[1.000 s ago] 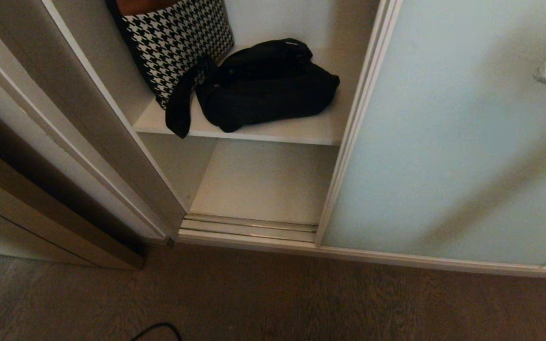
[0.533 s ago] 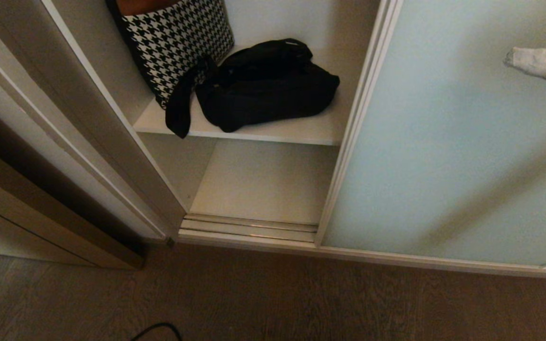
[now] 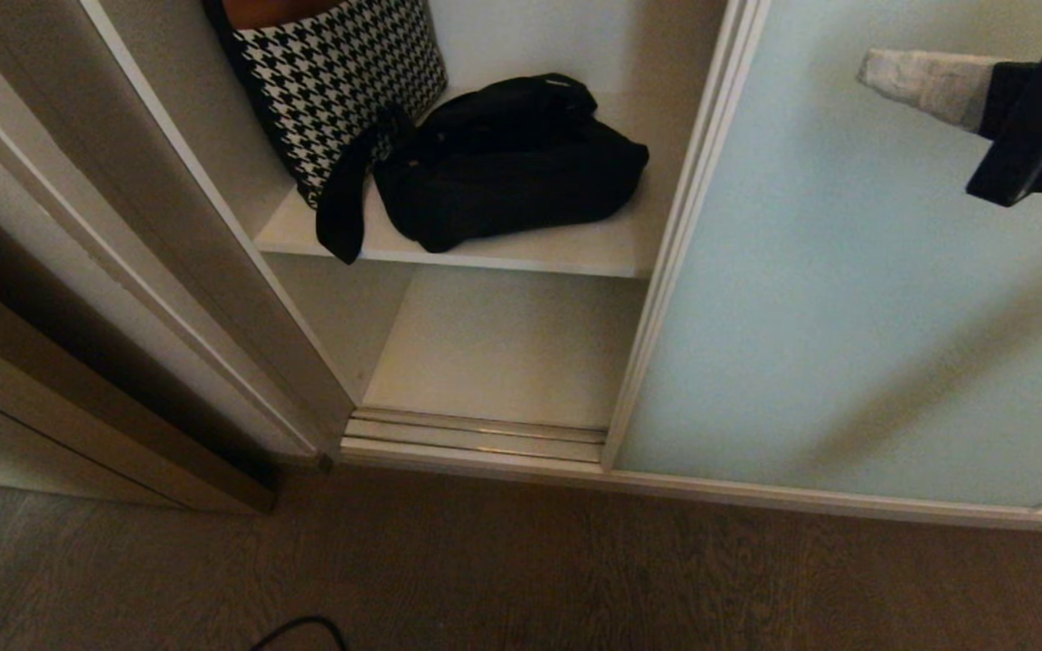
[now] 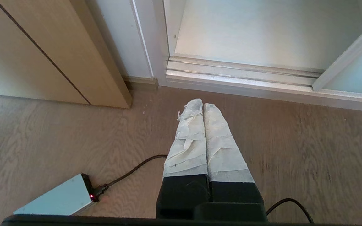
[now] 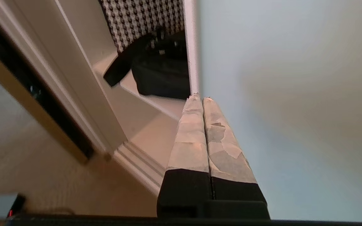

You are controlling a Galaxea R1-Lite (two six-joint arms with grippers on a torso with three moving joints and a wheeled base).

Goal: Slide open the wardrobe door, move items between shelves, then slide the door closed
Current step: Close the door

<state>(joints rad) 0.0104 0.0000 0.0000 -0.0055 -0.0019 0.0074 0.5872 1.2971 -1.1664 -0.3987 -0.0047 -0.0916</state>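
Right gripper (image 3: pixel 874 70): taped fingers pressed flat together with nothing between them; over the last second it has swung in from the right edge of the head view and now hangs in front of the glass, its tip aimed toward the door's leading frame.
Left gripper (image 4: pixel 202 106): clenched and empty, parked low over the wood floor (image 4: pixel 58 141), well short of the wardrobe, beside a small pale box with a red light (image 4: pixel 55 199) and its black cable (image 4: pixel 130 171).
Sliding wardrobe door (image 3: pixel 856 298): frosted pale blue-green panel, already slid aside so the left bay stands open; its cream frame edge (image 3: pixel 675 244) has not shifted.
Lower shelf (image 3: pixel 503 344): bare white board just behind the floor track (image 3: pixel 476 434).
Upper shelf (image 3: pixel 503 251): carries the load.
Black bag (image 3: pixel 507 163): slumped on the upper shelf, strap (image 3: pixel 345 203) drooping over the front edge; unmoved.
Houndstooth bag (image 3: pixel 340 77): upright behind the black one, touching it.
Meaning: probably an approach, either toward the open bay for the black bag, or toward the frame edge; with the fingers shut it must spread them before any grasp.
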